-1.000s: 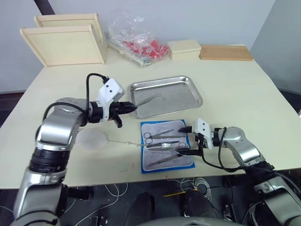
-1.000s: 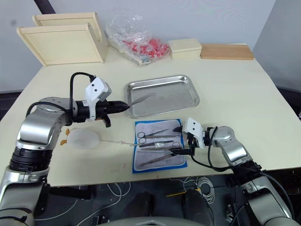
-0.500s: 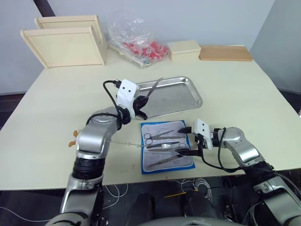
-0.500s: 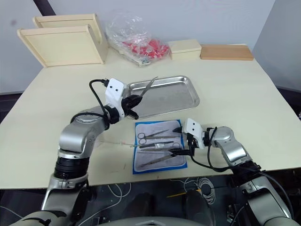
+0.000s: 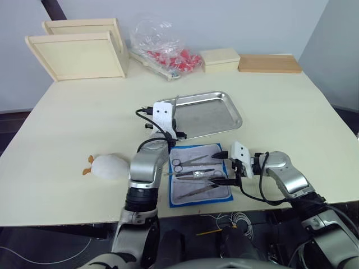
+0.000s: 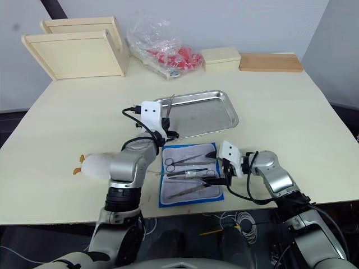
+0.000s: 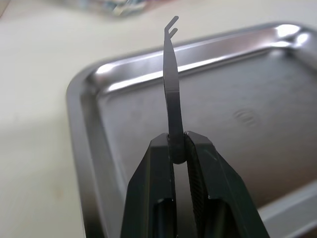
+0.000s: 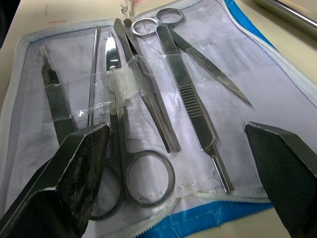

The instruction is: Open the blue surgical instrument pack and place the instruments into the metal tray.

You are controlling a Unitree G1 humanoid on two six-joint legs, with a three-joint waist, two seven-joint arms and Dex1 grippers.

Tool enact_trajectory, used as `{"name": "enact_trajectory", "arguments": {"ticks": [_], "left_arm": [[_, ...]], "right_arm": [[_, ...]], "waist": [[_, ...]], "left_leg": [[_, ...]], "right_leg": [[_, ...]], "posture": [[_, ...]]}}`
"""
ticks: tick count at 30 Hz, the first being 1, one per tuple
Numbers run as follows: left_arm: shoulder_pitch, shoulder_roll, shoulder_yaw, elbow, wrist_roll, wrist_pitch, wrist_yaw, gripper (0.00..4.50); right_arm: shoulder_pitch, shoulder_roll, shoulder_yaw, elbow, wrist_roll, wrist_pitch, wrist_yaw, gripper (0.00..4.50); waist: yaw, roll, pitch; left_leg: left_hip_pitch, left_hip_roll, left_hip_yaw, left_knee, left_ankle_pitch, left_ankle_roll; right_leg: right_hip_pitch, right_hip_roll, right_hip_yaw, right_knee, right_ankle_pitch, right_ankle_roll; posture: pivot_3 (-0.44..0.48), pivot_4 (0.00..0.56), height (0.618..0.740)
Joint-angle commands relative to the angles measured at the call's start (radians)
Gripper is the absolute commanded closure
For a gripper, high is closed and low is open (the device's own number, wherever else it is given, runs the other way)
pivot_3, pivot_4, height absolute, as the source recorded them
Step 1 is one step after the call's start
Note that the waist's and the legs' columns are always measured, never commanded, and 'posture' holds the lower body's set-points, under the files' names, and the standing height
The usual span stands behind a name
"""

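Gripping curved tweezers, left claw (image 7: pixel 178 148) over metal tray (image 7: pixel 89 148); no legible writing.

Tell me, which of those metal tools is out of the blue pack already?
The slim curved tweezers, clamped in the left pincer above the metal tray. The other instruments lie in the open blue surgical instrument pack.

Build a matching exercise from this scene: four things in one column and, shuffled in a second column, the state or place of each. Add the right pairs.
Things
1. left gripper
2. right gripper
3. blue surgical instrument pack
4. metal tray

States or places
A. lies unfolded on the table with tools in its pockets
B. open, at the pack's edge
C. no tool lying inside it
D. shut on a thin forked instrument above the tray

Pairs: 1-D, 2-B, 3-A, 4-C
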Motion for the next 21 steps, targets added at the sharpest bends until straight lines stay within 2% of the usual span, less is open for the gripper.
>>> {"name": "enact_trajectory", "arguments": {"ticks": [1,12,20,21], "left_arm": [[-0.022,-0.032,0.019,0.002,-0.004,-0.011,0.03,4.48],[-0.065,-0.023,0.027,0.109,0.041,0.003,0.09,4.48],[-0.087,-0.035,0.062,0.15,0.034,0.038,0.113,4.48],[-0.087,-0.041,0.07,0.149,0.029,0.041,0.115,4.05]], "right_arm": [[0.053,-0.007,0.106,0.141,-0.139,0.045,-0.036,0.0],[0.067,-0.008,0.104,0.138,-0.142,0.039,-0.045,0.0],[0.065,-0.006,0.101,0.142,-0.144,0.034,-0.052,0.0],[0.065,-0.006,0.1,0.142,-0.144,0.034,-0.052,0.0]], "waist": [[0.0,0.0,0.0],[-0.001,0.001,0.0],[-0.002,0.003,0.0],[-0.002,0.003,0.0]], "left_leg": [[0.0,0.0,-0.001,0.0,0.0,0.0],[0.0,-0.002,-0.01,0.0,0.0,-0.001],[0.001,-0.004,-0.028,0.0,-0.002,-0.007],[0.001,-0.005,-0.031,-0.001,-0.001,-0.009]], "right_leg": [[0.0,0.0,-0.001,0.0,0.0,0.0],[0.006,-0.001,-0.01,-0.002,-0.003,0.001],[0.014,-0.007,-0.028,-0.003,-0.009,-0.001],[0.015,-0.009,-0.031,-0.003,-0.01,-0.001]], "posture": [[0.0,0.15,0.74],[0.0,0.15,0.74],[0.0,0.15,0.74],[0.0,0.15,0.74]]}}
